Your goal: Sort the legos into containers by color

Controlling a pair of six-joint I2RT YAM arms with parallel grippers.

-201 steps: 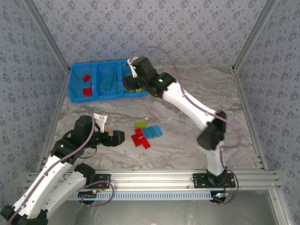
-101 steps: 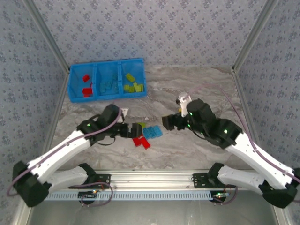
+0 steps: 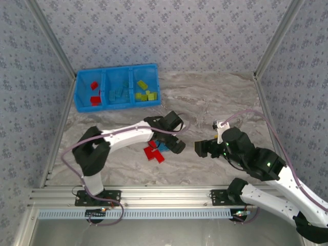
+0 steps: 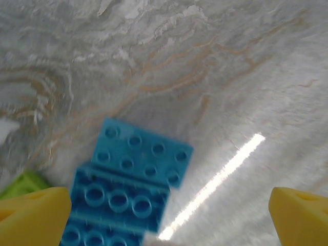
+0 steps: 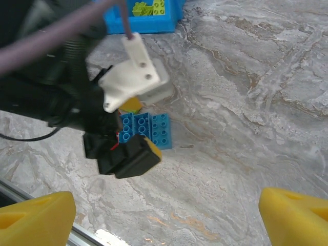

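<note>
On the marble table lie loose legos: three light blue bricks [image 3: 163,146] [image 4: 140,151] [image 5: 149,128], red ones [image 3: 152,153] beside them, and a lime green one [image 4: 19,185] at the edge of the left wrist view. My left gripper [image 3: 173,144] [image 4: 166,225] [image 5: 122,155] hovers open just over the blue bricks, with nothing between its yellow pads [image 4: 34,212]. My right gripper [image 3: 203,148] [image 5: 166,225] is open and holds nothing, right of the pile. The blue bin [image 3: 78,91] [image 5: 173,15] holds red [image 3: 94,93], blue [image 3: 119,94] and green legos [image 3: 144,94] [image 5: 148,7] in separate compartments.
Aluminium frame posts and patterned walls border the table. A metal rail [image 3: 169,193] runs along the near edge by the arm bases. Bare marble lies right of the pile and behind it toward the bin.
My left arm has swung right and reached over the blue bricks. My right gripper left the bin's right compartment, came down to the table and has drawn back to the right.
</note>
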